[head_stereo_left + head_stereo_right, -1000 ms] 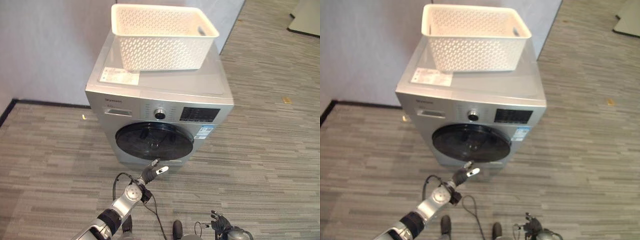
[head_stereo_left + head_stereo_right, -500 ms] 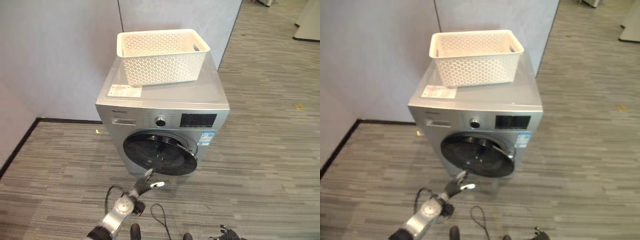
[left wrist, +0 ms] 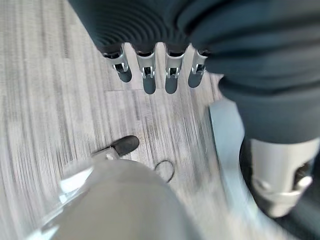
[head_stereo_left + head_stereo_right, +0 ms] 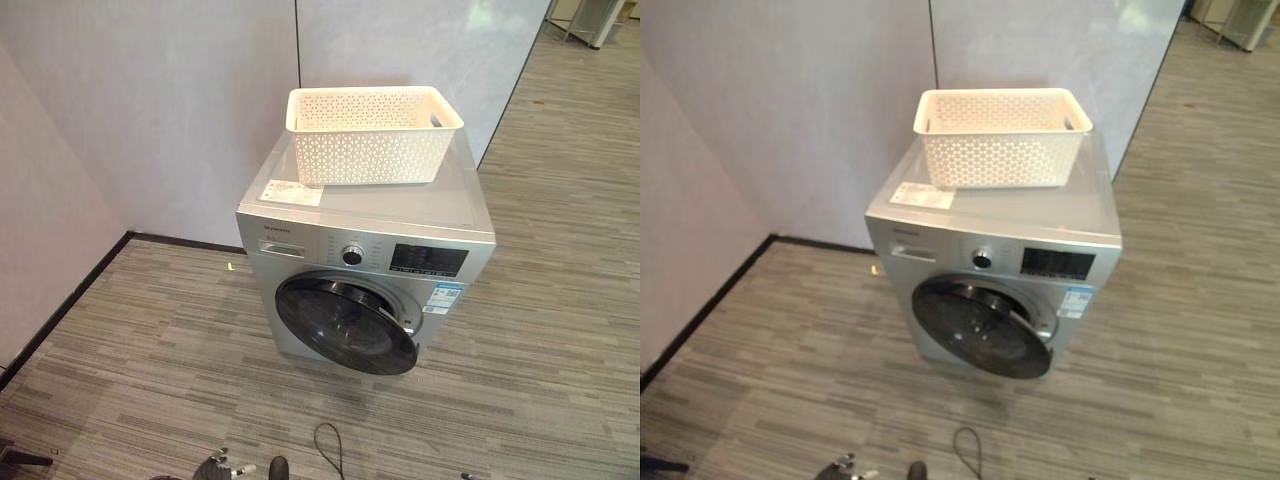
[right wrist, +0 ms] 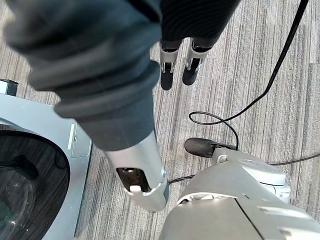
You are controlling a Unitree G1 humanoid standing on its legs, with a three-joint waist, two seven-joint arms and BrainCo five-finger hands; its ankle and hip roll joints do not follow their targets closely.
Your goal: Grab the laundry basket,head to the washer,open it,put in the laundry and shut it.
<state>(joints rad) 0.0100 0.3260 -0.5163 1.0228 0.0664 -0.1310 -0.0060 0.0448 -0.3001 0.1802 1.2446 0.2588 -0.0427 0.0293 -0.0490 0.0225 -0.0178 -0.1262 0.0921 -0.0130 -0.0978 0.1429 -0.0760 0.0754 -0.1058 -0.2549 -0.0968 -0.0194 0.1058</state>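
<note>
on top of the washer (image 4: 330, 225) sits the basket (image 4: 372, 134), long axis crosswise; both hands (image 3: 155, 70) (image 5: 180, 62) slack, empty.

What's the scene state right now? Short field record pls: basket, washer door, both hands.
basket: white laundry basket sits on top of the washer, toward the back; no laundry visible over its rim
washer door: round dark door appears slightly ajar, not swung open
left hand: hanging over the floor, fingers straight, holding nothing
right hand: hanging over the floor beside the washer, fingers relaxed, holding nothing
contact: neither hand touches basket or washer
</note>
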